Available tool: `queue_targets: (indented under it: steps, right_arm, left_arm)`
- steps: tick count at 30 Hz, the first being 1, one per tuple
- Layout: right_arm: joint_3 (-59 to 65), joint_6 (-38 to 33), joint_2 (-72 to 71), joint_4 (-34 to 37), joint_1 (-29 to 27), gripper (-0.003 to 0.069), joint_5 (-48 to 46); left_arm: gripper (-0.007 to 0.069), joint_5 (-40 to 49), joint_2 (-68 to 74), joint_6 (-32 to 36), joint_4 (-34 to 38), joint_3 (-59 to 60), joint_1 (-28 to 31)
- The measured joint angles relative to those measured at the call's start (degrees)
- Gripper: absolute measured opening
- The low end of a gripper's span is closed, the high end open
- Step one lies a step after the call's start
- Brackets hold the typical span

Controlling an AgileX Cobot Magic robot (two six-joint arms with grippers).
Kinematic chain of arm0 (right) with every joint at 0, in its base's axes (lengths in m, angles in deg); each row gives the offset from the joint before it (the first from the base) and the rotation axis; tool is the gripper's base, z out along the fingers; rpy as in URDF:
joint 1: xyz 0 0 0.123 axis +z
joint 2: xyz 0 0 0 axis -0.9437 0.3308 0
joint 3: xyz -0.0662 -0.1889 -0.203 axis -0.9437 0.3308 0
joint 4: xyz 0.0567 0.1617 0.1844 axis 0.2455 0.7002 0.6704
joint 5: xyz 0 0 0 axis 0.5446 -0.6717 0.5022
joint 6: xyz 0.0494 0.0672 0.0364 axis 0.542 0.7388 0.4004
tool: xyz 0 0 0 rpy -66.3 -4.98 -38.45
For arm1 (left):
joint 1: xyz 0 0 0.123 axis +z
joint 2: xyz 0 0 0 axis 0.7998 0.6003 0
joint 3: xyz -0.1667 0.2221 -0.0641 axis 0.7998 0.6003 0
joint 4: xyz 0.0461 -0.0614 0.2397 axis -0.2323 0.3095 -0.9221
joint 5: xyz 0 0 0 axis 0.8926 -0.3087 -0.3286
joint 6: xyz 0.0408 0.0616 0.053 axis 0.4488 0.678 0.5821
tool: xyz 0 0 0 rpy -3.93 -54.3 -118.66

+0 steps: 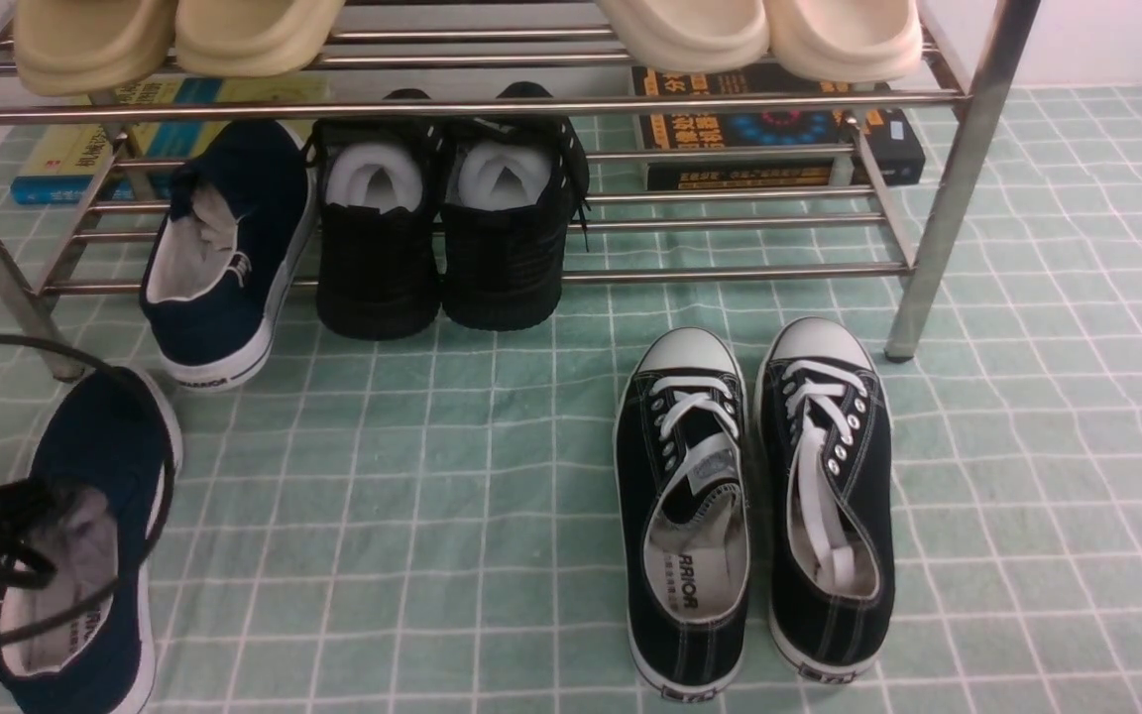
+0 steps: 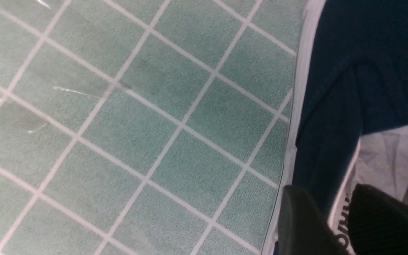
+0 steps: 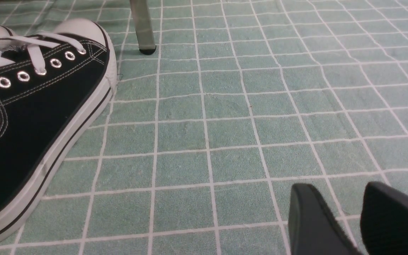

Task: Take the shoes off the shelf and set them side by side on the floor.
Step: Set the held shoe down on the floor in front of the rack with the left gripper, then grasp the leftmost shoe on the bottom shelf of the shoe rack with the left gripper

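Holdings at this moment.

1. My left pincer (image 2: 342, 226): opening around the side wall of the first navy shoe (image 1: 100, 466) at the collar. One finger (image 2: 305, 223) sits outside on the blue canvas and the other inside over the white lining. The shoe lies directly under this pincer, toe pointing away from it toward the shelf (image 1: 943, 198). It rests on the floor (image 1: 452, 476).

2. Second navy shoe (image 1: 224, 248): ahead of my left pincer, apart from the first. It is tilted, toe up on the shelf's lower bars, heel hanging past the front bar down to the floor.

3. My right pincer (image 3: 345, 226): fingers slightly spread, with nothing between them and only bare floor beneath.

4. Black lace-up sneakers (image 1: 685, 516): a pair side by side on the floor, well off from my left pincer toward my right arm. One of them is ahead of my right pincer, not touching it.

5. Black shoes stuffed with white paper (image 1: 383, 268): on the lower tier, just beside the second navy shoe, on the side away from my left pincer.

6. Pale slippers (image 1: 685, 30): on the upper tier.

7. Books (image 1: 779, 129): behind the lower tier, farthest from both pincers.
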Motion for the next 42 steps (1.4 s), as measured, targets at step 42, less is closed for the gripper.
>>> queue_targets:
  steps: [42]
  right_arm:
    - [0.00,0.00,0.00,0.00,0.00,0.0239,0.00]
  left_arm:
    - [0.0316,-0.88,31.54,50.72,43.63,-34.97,0.00]
